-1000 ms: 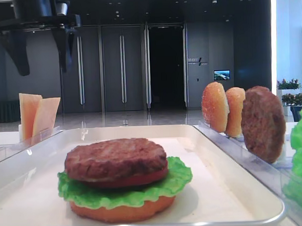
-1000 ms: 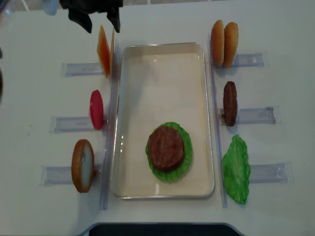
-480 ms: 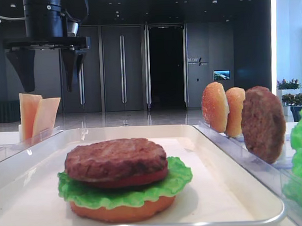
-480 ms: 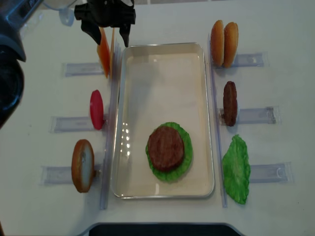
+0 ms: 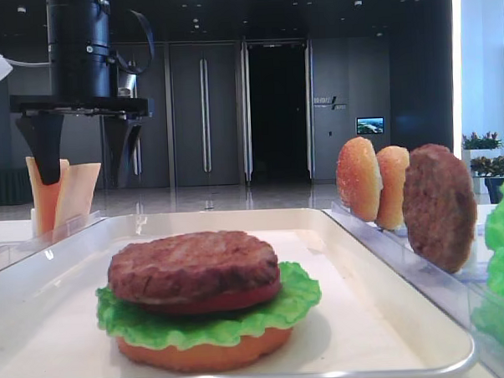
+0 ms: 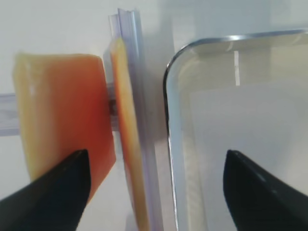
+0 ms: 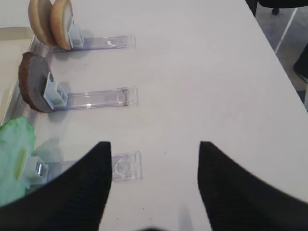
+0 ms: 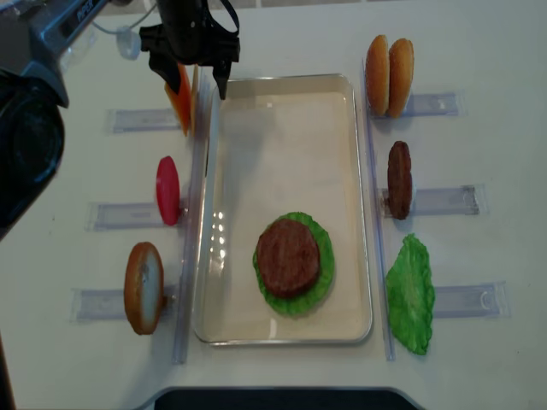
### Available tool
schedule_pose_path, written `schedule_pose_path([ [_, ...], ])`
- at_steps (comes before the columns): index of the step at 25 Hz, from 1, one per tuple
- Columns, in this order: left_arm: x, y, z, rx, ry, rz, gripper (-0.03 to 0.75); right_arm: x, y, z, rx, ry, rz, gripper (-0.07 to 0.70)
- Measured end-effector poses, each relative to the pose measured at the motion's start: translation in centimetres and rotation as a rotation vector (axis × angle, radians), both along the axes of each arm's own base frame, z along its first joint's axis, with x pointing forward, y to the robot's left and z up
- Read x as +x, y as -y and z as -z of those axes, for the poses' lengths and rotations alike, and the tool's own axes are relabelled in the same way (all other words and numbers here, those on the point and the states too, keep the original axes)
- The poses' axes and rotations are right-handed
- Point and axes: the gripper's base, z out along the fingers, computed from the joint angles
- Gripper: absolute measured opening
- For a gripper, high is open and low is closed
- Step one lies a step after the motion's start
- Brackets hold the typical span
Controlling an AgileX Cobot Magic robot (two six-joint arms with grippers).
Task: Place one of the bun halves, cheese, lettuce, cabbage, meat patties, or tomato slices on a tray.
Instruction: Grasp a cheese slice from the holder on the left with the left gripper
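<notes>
Two cheese [image 6: 62, 110] slices stand on edge in a clear rack just left of the tray [image 8: 282, 79]. My left gripper [image 6: 156, 159] is open and low over them. Its left finger overlaps the outer slice, the inner slice [image 6: 127, 144] stands between the fingers, and the right finger hangs over the tray's corner [image 6: 168, 96]. From the front, the left gripper [image 5: 83, 159] reaches down to the cheese [image 5: 76, 192] tops. On the tray sits a stack: bun, lettuce [image 5: 208, 325], a red slice, meat patty [image 8: 288, 256]. My right gripper [image 7: 154, 149] is open over bare table.
Clear racks line both sides of the tray. On the right stand two bun halves [image 8: 389, 75], a patty [image 8: 399, 179] and a lettuce leaf [image 8: 410, 295]. On the left are a tomato slice [image 8: 167, 190] and a bun half [image 8: 144, 286].
My left gripper has come down and a little towards the tray, from above the cheese to around the slices' tops. Its jaws stay wide. Nothing else has moved.
</notes>
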Motion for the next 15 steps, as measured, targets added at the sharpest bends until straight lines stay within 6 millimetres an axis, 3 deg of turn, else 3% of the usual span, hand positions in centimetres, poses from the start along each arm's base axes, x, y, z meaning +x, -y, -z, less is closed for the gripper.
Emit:
schedule_pose_path([
  [2,0.1,0.04,0.56,0.004,-0.011,0.0,0.567,0.0,0.0,0.0,0.0,0.0,0.0,0.411],
  [10,0.28,-0.11,1.15,0.034,-0.015,0.007,0.084,0.0,0.0,0.0,0.0,0.0,0.0,0.411],
  [15,0.23,-0.06,1.14,0.046,-0.016,0.017,0.037,0.0,0.0,0.0,0.0,0.0,0.0,0.411],
])
